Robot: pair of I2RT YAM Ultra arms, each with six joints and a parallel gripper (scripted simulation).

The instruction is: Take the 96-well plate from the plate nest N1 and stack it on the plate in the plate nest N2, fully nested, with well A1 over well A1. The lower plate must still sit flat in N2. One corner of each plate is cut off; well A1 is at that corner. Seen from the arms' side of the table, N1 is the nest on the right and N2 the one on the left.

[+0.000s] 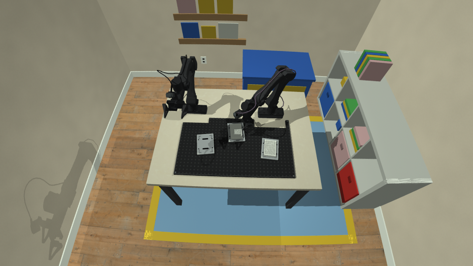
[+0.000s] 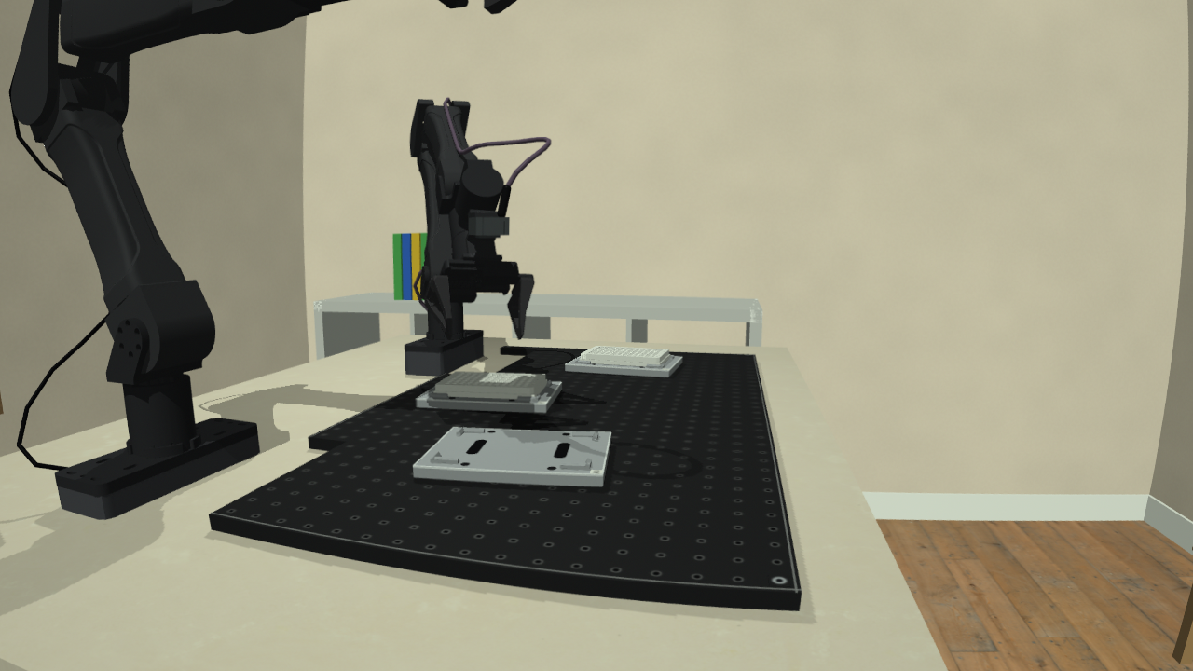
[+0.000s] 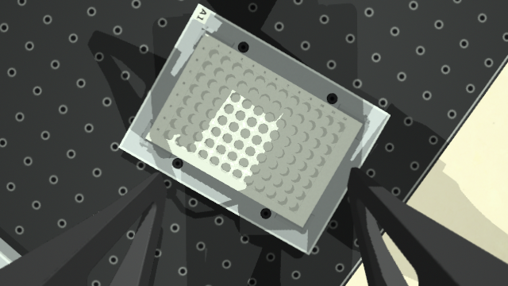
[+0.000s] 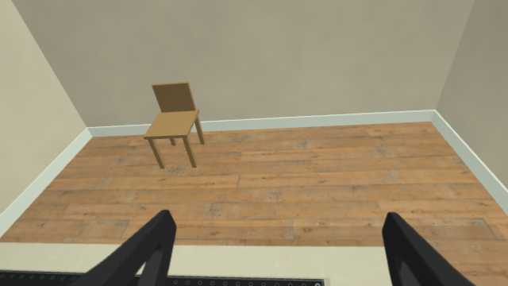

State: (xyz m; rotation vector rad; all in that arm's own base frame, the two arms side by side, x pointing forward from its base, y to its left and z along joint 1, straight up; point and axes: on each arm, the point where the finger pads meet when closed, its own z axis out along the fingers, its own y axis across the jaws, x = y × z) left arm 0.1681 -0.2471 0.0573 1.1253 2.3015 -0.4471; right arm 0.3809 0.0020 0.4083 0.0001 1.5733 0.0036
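Observation:
Two white 96-well plates sit in grey nests on the black breadboard (image 1: 234, 148). One plate (image 1: 236, 131) is in the middle nest, with its A1 label (image 3: 202, 16) at the upper left corner in the left wrist view. The other plate (image 1: 269, 147) sits in the nest at the right in the top view (image 2: 625, 357). My left gripper (image 1: 244, 121) is open and empty. It hovers a little above the middle plate (image 3: 254, 131), with its fingers wider than the plate (image 2: 492, 385). My right gripper (image 1: 174, 111) (image 4: 273, 219) is open and empty, raised off the board and facing the floor.
A third nest (image 1: 205, 143) (image 2: 513, 455) stands empty at the left of the board. The arm bases (image 1: 270, 112) (image 1: 195, 109) stand behind the board. A white shelf unit (image 1: 363, 132) and a blue cabinet (image 1: 277, 69) stand beside the table. A wooden chair (image 4: 175, 119) is on the floor.

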